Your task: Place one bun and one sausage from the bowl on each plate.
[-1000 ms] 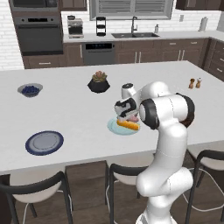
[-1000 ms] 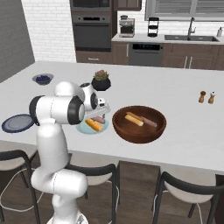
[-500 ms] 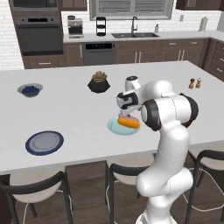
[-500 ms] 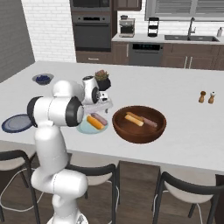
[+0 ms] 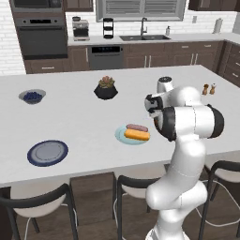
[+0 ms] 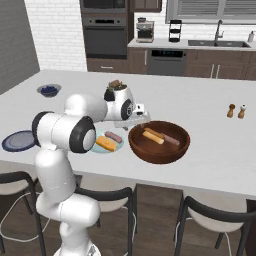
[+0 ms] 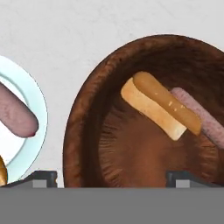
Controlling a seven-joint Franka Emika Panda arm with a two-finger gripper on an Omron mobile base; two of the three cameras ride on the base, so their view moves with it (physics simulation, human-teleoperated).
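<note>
Where cabinets back it, white island [image 5: 84, 117], end effector [image 7: 111, 177] wide, empty.

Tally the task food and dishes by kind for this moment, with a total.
Buns: 2, one on the teal plate, one in the bowl
Sausages: 2
Plates: 2
Wooden bowl: 1
Total: 7

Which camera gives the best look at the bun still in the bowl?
The hand view: the bun lies large and unobstructed in the bowl, beside a sausage. The right base view shows it small; in the left base view the arm hides the bowl.
</note>
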